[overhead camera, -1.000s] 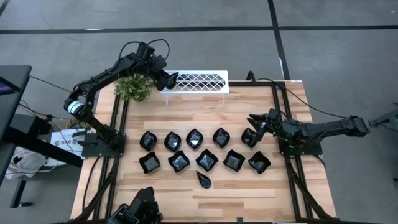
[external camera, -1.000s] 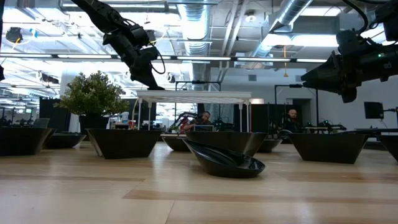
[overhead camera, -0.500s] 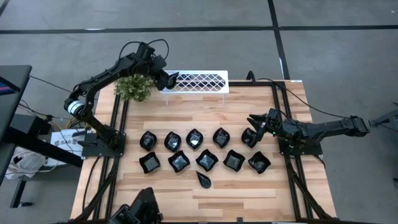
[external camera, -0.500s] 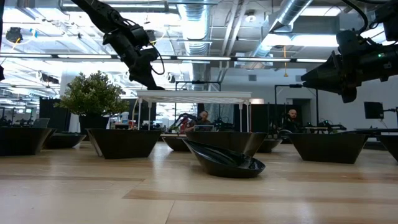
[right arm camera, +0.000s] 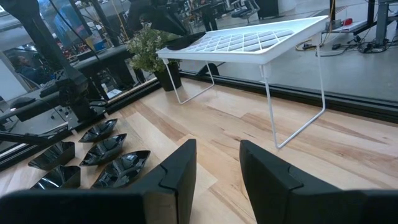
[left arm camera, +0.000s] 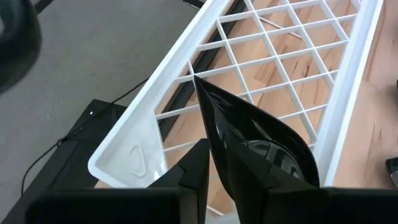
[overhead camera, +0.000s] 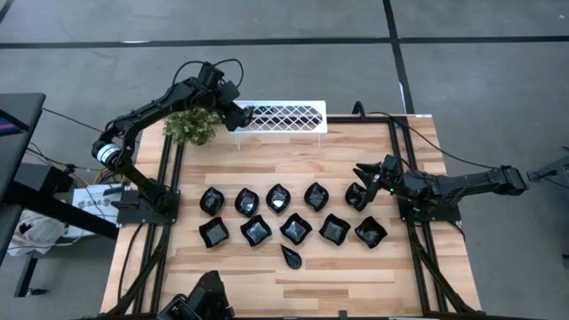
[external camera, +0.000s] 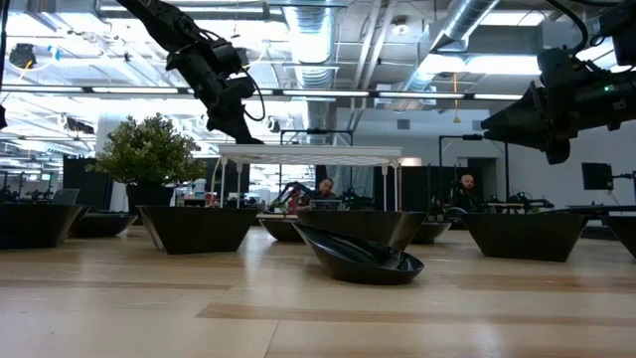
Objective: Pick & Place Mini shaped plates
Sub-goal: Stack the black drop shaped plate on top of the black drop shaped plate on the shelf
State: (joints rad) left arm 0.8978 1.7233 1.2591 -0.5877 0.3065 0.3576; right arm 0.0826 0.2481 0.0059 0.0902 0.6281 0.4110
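Wooden table (overhead camera: 373, 142): left pincer (overhead camera: 242, 114) grasping teardrop plate (left arm camera: 258, 140) over rack (overhead camera: 277, 116); right pincer (overhead camera: 363, 174) released.

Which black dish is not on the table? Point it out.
The teardrop dish held by the left end effector over the end of the white rack nearest the plant. All the other dishes sit on the wooden table.

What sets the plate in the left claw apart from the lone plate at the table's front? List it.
The teardrop plate is gripped by the left claw, raised over the white rack; the front plate lies free on the table. The held one is tilted; the front one sits flat. Both are glossy black.
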